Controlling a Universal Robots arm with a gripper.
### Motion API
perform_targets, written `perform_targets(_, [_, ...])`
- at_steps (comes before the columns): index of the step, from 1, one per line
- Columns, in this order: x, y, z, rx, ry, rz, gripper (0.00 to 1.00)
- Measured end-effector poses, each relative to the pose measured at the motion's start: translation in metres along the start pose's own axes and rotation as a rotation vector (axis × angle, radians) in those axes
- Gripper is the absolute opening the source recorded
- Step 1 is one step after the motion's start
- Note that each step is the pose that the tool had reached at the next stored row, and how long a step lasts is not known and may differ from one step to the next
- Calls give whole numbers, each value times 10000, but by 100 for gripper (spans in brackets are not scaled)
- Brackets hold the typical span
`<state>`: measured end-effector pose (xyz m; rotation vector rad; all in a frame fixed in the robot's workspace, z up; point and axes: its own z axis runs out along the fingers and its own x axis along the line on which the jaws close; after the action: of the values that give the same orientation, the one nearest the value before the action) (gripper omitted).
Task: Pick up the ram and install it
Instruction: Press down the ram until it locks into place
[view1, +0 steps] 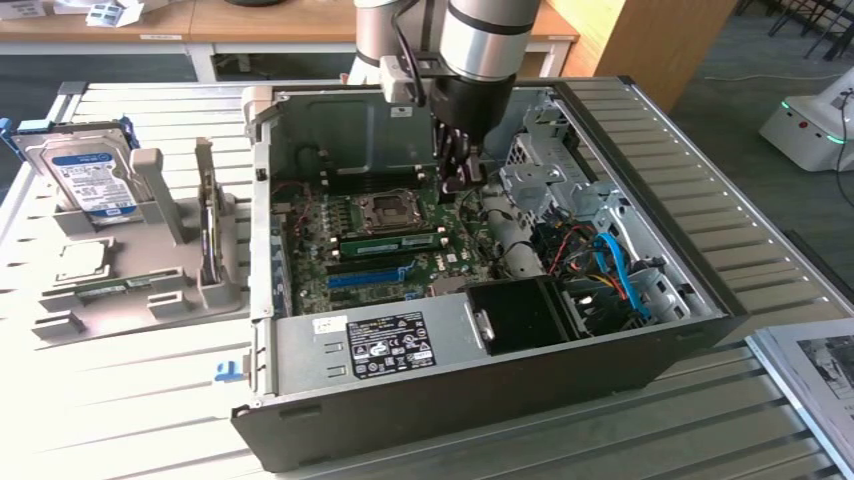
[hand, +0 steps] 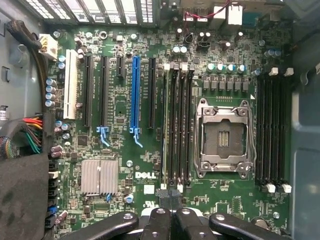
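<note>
Jaws (hand: 170, 220) shut, empty, above ram (view1: 388, 241) seated inside computer case (view1: 694, 300).

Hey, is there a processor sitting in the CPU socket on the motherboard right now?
No. In the wrist view the CPU socket on the motherboard lies bare inside its metal frame, with no chip seated in it.

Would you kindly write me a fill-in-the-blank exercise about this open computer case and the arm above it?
1. The slim green ram stick is seated in a slot beside the square metal CPU ___.
2. The black gripper hovers over the green motherboard with its jaws ___.
3. The silver hard drive stands in a grey plastic holder at the exterior view's ___.
Missing words: socket; shut; left.
</note>
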<state>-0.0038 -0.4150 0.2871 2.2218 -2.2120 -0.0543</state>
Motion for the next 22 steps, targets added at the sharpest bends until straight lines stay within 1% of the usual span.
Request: perform_targets(22, [4,-6,201,0,0,0,10])
